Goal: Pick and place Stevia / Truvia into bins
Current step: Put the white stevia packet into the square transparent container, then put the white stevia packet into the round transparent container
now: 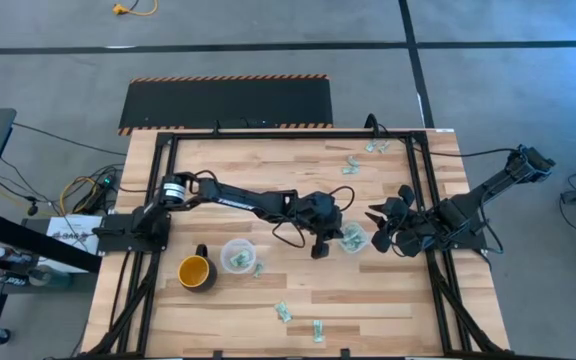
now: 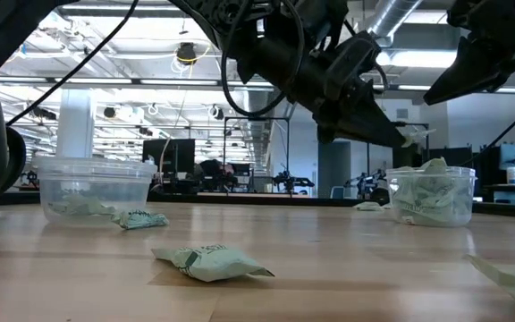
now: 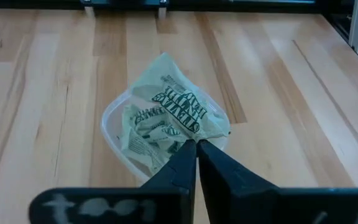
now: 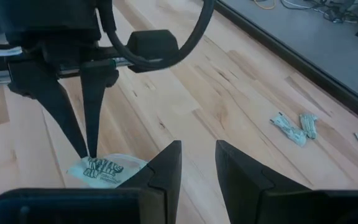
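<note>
My left gripper (image 3: 196,144) is shut on a pale green Truvia sachet (image 3: 178,107), directly above the right clear cup (image 1: 353,240), which holds several sachets. In the low view the held sachet (image 2: 416,134) hangs just over that cup (image 2: 432,199). My right gripper (image 4: 197,163) is open and touches nothing. It hovers beside the same cup (image 4: 106,169), toward the table's right edge. The left clear cup (image 1: 238,255) also holds sachets. Loose sachets lie flat on the table near the front edge (image 1: 283,312) and the far edge (image 1: 350,165). My left gripper pinches the sachet by one corner (image 3: 199,135) between its two fingertips, coming from above and slanting down. The sachet is lifted clear and spreads out from the fingertips over the mouth of the right cup (image 3: 112,123).
A yellow-orange mug (image 1: 196,272) stands left of the left cup. One sachet (image 1: 258,268) lies by that cup, and another (image 2: 213,261) lies crumpled near the table's front. More sachets (image 4: 294,127) lie toward the far right corner. A black frame rail (image 1: 423,190) runs along the table's sides.
</note>
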{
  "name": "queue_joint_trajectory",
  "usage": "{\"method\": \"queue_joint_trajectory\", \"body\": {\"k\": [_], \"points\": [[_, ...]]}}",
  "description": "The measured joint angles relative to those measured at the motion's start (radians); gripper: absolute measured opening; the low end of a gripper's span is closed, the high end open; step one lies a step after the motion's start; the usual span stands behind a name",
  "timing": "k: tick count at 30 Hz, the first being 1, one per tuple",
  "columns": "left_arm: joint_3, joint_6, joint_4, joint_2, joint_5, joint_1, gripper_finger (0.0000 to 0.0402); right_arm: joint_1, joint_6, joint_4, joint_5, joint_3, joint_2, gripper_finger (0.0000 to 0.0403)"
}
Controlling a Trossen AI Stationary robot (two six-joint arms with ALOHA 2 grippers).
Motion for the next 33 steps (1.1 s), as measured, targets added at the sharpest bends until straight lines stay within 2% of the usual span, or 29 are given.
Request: {"method": "queue_joint_trajectory", "body": {"k": [4,13,19,26,33], "points": [[0.0,0.011,0.007,0.001,0.002,0.0,0.0029,0.0,0.0,0.0,0.0,0.0,0.0,0.0093],[0.0,-0.001,0.0,-0.001,0.031,0.0,0.0111,0.0,0.0,0.0,0.0,0.0,0.0,0.0093],[0.001,-0.002,-0.104,-0.075,0.074,-0.007,0.0129,0.0,0.0,-0.002,-0.003,0.0,0.0,0.0093],[0.001,-0.002,-0.513,-0.202,0.029,-0.039,0.013,0.0,0.0,-0.006,-0.004,0.0,0.0,0.0093],[0.001,-0.091,-0.99,-0.267,-0.098,-0.107,0.013,0.0,0.0,-0.008,-0.004,0.0,0.0,0.0093]]}}
